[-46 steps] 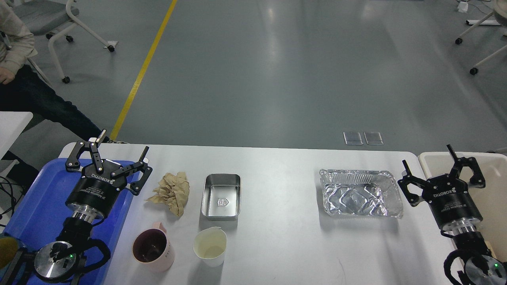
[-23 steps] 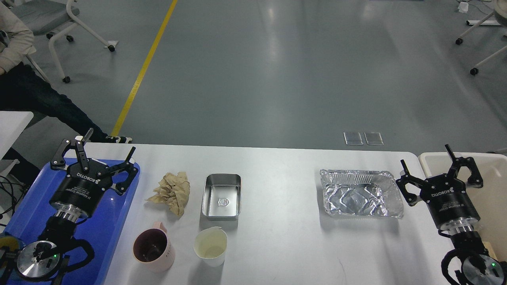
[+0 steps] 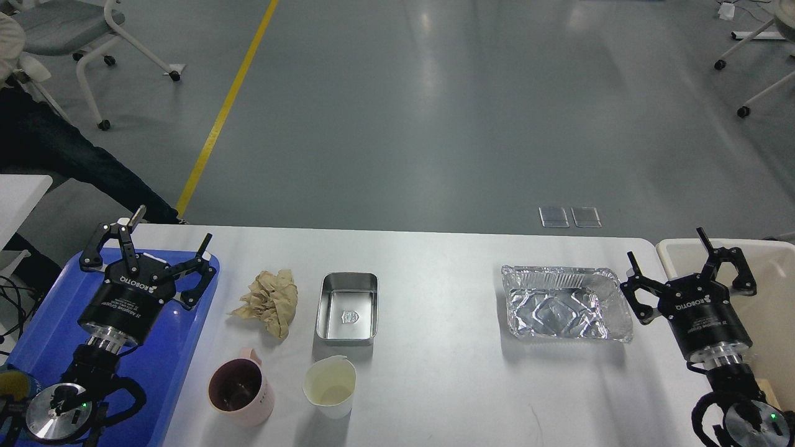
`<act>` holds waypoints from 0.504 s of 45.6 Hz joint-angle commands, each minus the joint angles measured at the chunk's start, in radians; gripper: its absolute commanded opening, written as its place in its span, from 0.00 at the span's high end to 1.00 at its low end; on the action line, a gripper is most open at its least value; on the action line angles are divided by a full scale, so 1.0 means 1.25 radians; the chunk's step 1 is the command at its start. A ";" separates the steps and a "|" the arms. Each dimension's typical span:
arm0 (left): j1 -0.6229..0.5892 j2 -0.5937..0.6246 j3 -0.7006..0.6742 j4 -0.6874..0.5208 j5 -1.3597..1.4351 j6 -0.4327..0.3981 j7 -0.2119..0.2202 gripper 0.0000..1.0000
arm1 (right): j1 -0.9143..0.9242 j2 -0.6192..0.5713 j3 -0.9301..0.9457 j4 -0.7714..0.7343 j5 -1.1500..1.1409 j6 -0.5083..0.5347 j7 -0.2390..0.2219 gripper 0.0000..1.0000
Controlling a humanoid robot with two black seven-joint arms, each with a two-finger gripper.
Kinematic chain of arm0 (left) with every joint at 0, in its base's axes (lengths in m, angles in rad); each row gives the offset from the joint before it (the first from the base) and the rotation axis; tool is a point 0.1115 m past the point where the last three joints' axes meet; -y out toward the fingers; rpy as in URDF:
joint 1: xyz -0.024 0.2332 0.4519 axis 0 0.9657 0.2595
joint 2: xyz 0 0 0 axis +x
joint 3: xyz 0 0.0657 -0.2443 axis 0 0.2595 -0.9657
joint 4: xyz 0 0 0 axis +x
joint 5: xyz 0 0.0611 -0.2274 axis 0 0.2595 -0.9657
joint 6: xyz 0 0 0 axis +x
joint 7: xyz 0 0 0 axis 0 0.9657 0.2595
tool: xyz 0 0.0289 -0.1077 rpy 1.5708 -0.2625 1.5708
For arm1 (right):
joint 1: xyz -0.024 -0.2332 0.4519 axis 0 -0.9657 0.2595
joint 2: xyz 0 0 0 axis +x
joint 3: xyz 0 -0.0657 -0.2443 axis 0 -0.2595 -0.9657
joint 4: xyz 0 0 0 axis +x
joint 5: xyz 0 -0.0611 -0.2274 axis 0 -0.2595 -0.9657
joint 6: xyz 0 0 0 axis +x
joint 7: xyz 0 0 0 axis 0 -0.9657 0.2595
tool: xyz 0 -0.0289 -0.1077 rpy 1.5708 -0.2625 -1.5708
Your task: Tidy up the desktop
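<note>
White matte rectangular table (image 3: 435, 397) with rounded corners fills the near half of the view, spanning almost its full width, with grey floor beyond its far edge. At its left end lies a blue plastic tray (image 3: 180, 347); at its right end sits a cream-coloured plastic bin (image 3: 776, 273). The black left gripper (image 3: 144, 245) hangs over the far part of the tray with its fingers spread wide and nothing between them. The black right gripper (image 3: 689, 257) hangs between the bin and a crinkled rectangular aluminium foil tray (image 3: 565, 304), its fingers also spread wide and empty. Left of centre on the table stands a shiny rectangular steel tin (image 3: 346, 308). Just left of it lies a crumpled brown paper wad (image 3: 268, 300). Near the front edge stand a pink plastic cup (image 3: 240, 386) with a dark inside and, to its right, a cream plastic cup (image 3: 330, 385).
</note>
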 commanded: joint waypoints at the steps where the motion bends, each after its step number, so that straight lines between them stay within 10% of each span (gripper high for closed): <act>1: -0.005 0.044 -0.035 0.010 0.198 0.011 0.038 0.04 | 0.002 0.000 0.000 0.000 0.000 0.000 0.000 0.00; 23: -0.044 0.201 0.043 -0.041 0.424 0.123 0.025 0.04 | -0.001 -0.001 -0.001 -0.002 -0.018 -0.006 0.000 0.00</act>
